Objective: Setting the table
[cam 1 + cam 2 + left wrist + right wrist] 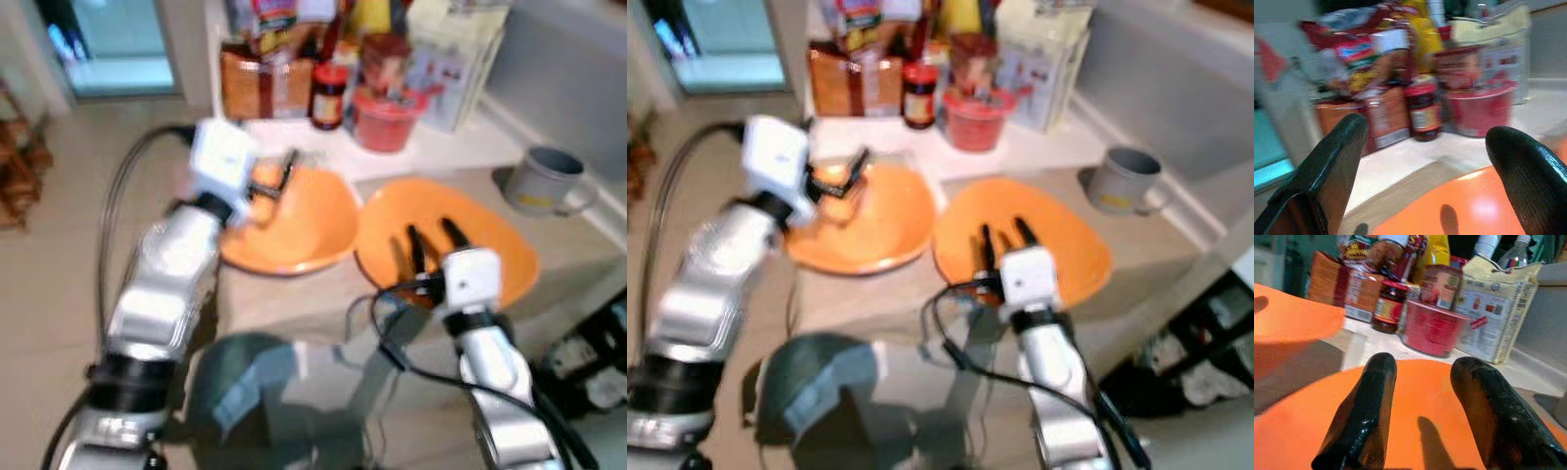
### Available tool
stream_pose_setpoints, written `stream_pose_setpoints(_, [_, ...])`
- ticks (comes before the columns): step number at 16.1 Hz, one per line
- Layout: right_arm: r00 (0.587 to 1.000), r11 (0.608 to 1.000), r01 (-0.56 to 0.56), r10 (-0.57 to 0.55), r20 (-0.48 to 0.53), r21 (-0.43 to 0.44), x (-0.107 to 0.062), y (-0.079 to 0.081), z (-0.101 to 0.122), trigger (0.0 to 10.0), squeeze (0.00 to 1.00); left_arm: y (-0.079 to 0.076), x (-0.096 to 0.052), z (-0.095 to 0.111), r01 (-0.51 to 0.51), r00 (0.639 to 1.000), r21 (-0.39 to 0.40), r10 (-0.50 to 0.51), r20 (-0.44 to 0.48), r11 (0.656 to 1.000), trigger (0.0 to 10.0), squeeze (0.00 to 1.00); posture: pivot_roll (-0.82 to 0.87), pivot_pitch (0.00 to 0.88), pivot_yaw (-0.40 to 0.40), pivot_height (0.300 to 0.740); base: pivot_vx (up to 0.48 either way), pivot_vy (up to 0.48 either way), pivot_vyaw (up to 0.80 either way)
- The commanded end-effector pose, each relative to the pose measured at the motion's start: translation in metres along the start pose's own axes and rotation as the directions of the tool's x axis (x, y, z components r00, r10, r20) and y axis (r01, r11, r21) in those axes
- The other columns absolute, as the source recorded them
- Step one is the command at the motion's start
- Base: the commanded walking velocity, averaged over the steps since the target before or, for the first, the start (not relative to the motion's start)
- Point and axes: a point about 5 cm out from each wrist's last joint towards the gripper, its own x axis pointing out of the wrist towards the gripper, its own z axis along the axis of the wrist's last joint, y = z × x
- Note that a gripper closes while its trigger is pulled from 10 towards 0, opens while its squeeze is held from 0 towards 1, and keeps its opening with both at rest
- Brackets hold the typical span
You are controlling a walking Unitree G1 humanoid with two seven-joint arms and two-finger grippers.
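Two orange plates lie side by side on the beige table. My left gripper (272, 182) hovers over the far rim of the left plate (304, 230); its fingers (1334, 161) are spread wide, open and empty. Above the near part of the right plate (490, 245) is my right gripper (433, 241). In the right wrist view its two fingertips (1382, 369) stand apart just over the orange surface (1298, 440), with nothing between them.
Groceries crowd the white shelf at the back: a dark jar (328, 96), a red bowl (384, 119), brown and white packets. A grey mug (544, 181) stands at the table's right. A dark rounded object (245, 387) sits near me, tan floor to the left.
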Motion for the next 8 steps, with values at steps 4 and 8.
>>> stream_pose_setpoints(4, [1.000,1.000,-0.009,0.008,-0.029,-0.012,-0.0040,-0.0026,-0.0053,10.0,0.00,-0.0035,0.0027,0.0050,0.004,1.000,-0.016,-0.004,0.011,1.000,10.0,0.00,0.04,0.009,-0.006,0.740,0.000,0.000,0.00])
stream_pose_setpoints(8, [0.999,1.000,-0.016,0.016,-0.028,-0.016,-0.0051,-0.0024,-0.0051,10.0,0.00,-0.0041,0.0006,0.0029,0.008,1.000,-0.015,-0.008,0.001,1.000,10.0,0.00,0.04,0.005,-0.009,0.740,0.000,0.000,0.00])
